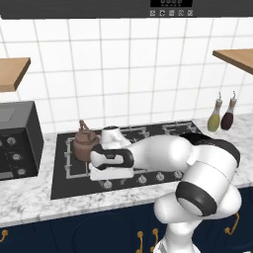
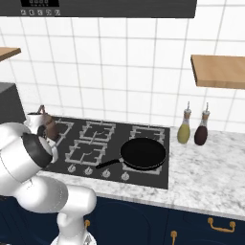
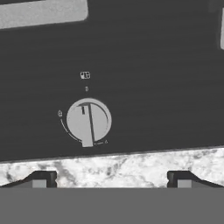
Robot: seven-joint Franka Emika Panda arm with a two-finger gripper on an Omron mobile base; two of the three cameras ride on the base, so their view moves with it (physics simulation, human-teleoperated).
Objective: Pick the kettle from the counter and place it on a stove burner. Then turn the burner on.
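The brown kettle [image 1: 84, 143] sits on the big burner [image 1: 74, 153] at the left end of the black cooktop [image 1: 62, 185]. The fingers [image 3: 38, 180] are spread wide apart, holding nothing, above a round grey knob [image 3: 89, 122] near the marble tabletop's [image 3: 122, 165] front edge.

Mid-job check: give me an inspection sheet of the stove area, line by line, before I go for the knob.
Surface: marble counter around a black cooktop.
Job's things: kettle stands on the big left stove burner; a grey knob lies ahead of the hand, its ridge pointing near the camera.
Clutter: black frying pan on the front right burner; two bottles on the counter.
Grippers: hand open, holding nothing, fingertips over the counter edge, short of the knob.
Cables: nothing seen.
Surroundings: white tiled wall, wooden shelves, microwave at left.
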